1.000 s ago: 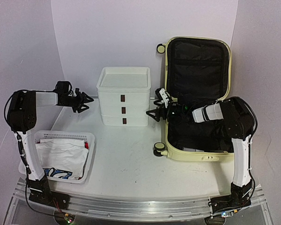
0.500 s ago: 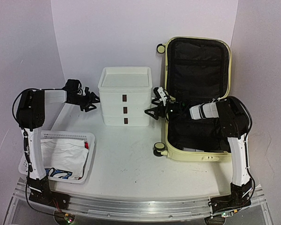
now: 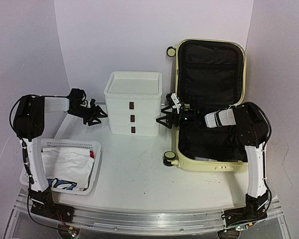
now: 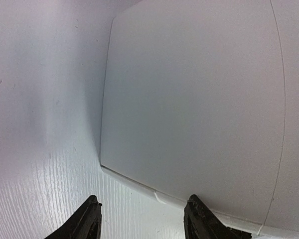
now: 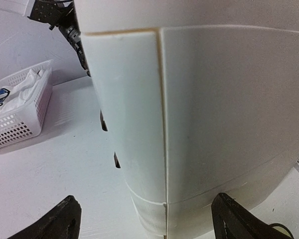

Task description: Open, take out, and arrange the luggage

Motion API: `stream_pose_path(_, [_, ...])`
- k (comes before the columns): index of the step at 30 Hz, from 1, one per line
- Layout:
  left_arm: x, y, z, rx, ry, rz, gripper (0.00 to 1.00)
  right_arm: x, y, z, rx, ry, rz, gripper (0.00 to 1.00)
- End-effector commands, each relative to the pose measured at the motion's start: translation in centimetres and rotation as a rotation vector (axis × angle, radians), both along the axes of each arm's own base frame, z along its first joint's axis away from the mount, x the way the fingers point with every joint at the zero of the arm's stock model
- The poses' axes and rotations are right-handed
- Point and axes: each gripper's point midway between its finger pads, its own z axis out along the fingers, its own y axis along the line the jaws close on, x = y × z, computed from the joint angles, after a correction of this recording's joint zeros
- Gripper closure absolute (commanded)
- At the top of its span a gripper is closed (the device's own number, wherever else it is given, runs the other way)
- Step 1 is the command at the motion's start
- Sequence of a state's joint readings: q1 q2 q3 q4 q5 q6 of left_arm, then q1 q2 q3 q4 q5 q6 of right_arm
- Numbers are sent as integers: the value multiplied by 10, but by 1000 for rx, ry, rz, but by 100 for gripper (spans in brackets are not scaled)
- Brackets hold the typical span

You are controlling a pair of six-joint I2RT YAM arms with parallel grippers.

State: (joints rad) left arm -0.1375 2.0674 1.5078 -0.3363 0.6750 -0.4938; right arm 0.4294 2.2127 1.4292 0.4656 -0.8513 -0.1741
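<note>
Luggage (image 3: 209, 167) lies open at the right of the overhead view. Its pale yellow lower shell is flat on the table (image 3: 134, 174) and its lid stands upright against the back wall. Black lining (image 3: 212, 69) shows in both halves, with one double wheel (image 3: 169, 158) at the near left corner and another at the lid's top left.

At lower left a white perforated basket (image 3: 70, 146) holds a white cloth (image 3: 65, 167) with blue print. Above it the left arm points toward the middle of the frame. The left gripper (image 3: 97, 116) sits close beside the left wall of the white drawer box (image 3: 133, 102). In its wrist view the fingers (image 4: 92, 221) are spread with nothing between them, and that wall fills the frame ahead.

The drawer box stands at centre, between basket and luggage. From over the luggage's lower shell the right arm extends leftward, with the right gripper (image 3: 163, 118) close by the box's right wall. Its fingers (image 5: 60, 221) are wide apart and grasp nothing. Whether either gripper touches the box cannot be told.
</note>
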Motion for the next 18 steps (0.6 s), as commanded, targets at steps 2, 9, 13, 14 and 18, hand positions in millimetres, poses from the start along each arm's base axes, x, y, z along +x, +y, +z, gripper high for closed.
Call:
stream_pose_path(2, [-33, -42, 46, -67, -89, -164, 43, -53, 16, 13, 42, 89, 178, 9])
stream_pose_path(9, [-30, -22, 58, -22, -110, -84, 40, -71, 14, 20, 56, 117, 221, 13])
stream_pose_path(13, [-14, 2, 62, -6, -114, 0, 39, -80, 15, 20, 52, 128, 233, 16])
stream_pose_path(14, [-10, 5, 62, -11, -108, 14, 39, -81, 15, 20, 53, 130, 235, 16])
stream_pose_path(18, [0, 15, 63, -19, -103, 54, 39, -84, 17, 23, 52, 132, 228, 20])
